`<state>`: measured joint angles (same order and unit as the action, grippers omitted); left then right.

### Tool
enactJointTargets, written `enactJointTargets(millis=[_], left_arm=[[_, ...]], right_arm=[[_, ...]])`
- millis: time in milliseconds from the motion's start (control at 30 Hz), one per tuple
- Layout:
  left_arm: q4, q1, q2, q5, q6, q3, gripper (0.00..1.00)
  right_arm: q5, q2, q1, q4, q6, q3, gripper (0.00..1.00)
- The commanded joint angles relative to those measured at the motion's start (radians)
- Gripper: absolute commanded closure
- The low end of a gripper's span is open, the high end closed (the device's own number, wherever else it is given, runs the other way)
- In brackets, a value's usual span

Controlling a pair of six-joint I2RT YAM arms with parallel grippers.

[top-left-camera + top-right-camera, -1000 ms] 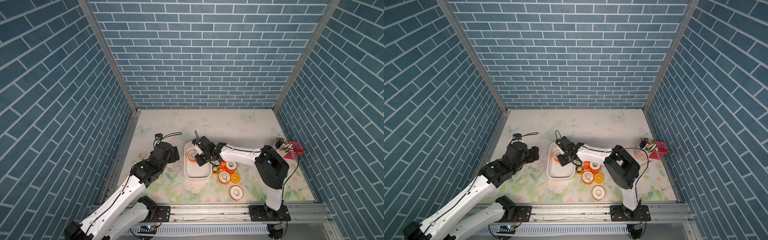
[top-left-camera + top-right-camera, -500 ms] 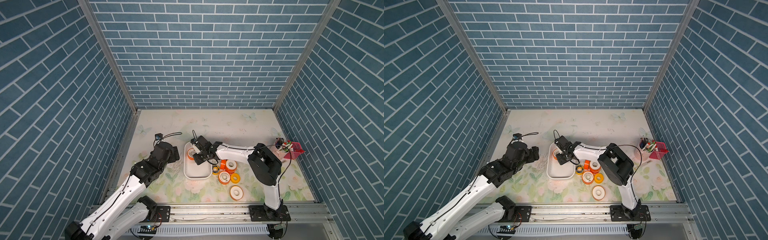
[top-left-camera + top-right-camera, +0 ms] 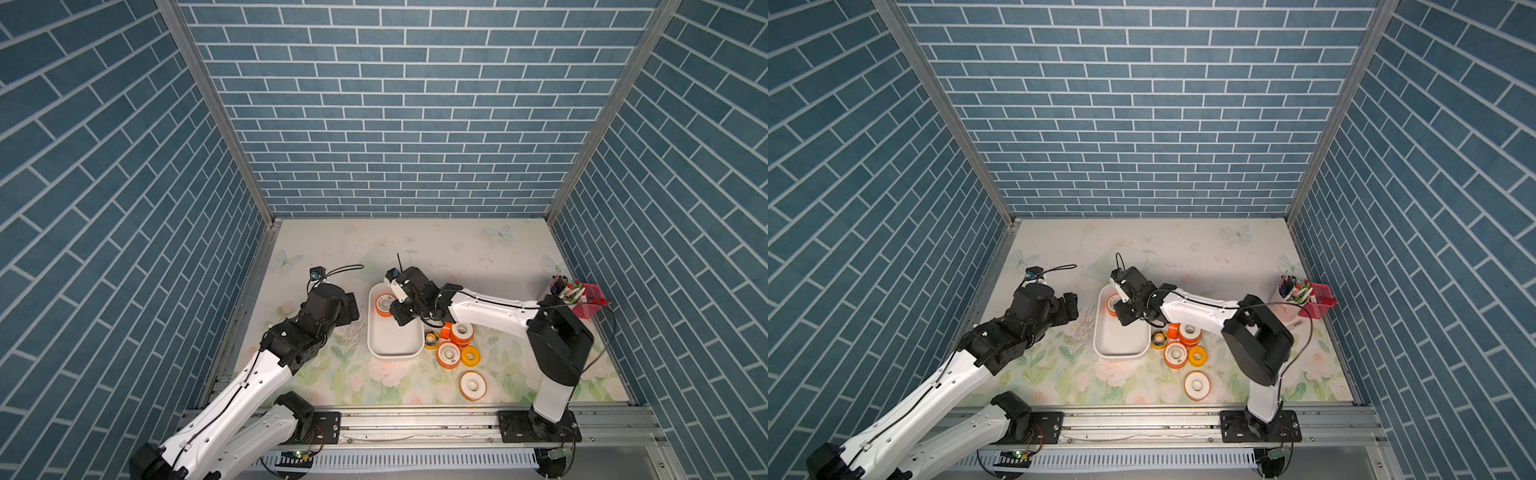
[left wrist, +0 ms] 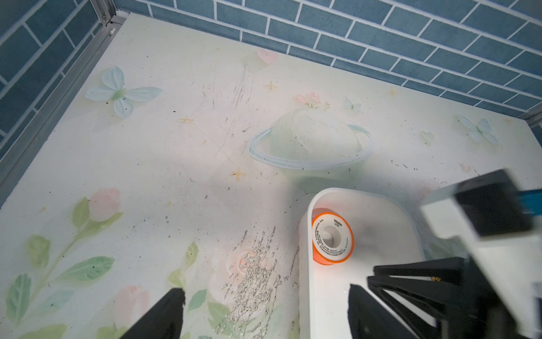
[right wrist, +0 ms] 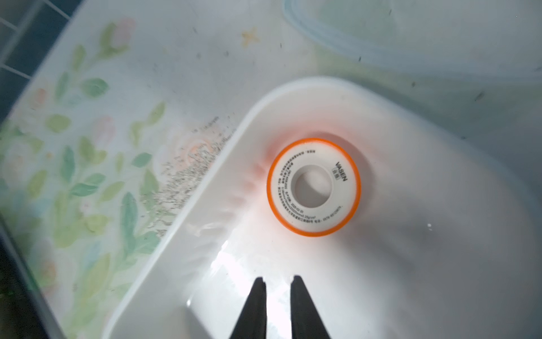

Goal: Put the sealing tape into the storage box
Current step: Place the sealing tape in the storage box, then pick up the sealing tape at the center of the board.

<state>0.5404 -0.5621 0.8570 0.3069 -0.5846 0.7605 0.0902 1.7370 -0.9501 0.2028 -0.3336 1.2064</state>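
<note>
1. Sealing tape: orange roll lies flat in the storage box, far left corner; other rolls sit right of it.
2. right gripper hovers over the box, barely parted, empty I think.
3. left gripper spread wide, empty.

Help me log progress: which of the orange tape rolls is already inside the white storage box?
The orange roll lying flat at the storage box's far end, white face up. The other orange rolls sit on the table outside it.

One storage box, at least six rolls
</note>
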Motion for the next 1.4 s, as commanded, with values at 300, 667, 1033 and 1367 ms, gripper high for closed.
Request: enactJointTargets(millis=[300,667,1033,1367], left_arm=[[-0.102,-0.136,0.084,-0.12,0.034,0.043,0.15],[-0.17,-0.51,0.571,0.007,-0.045,0.322,0.11],[-0.166,-0.59,0.906,-0.018,-0.077,0.52,0.14],[-0.157,-0.603,0.968,-0.002,-0.106,0.518,0.24]], right_arm=[[-0.229,-0.557,0.353,-0.302,-0.005,-0.517,0.71],[-0.413,-0.729,0.537,-0.466,-0.079,-0.82,0.56],[-0.357,-0.833,0.614,-0.515,-0.119,-0.912,0.54],[-0.351,-0.838,0.615,-0.52,-0.117,-0.917,0.54]])
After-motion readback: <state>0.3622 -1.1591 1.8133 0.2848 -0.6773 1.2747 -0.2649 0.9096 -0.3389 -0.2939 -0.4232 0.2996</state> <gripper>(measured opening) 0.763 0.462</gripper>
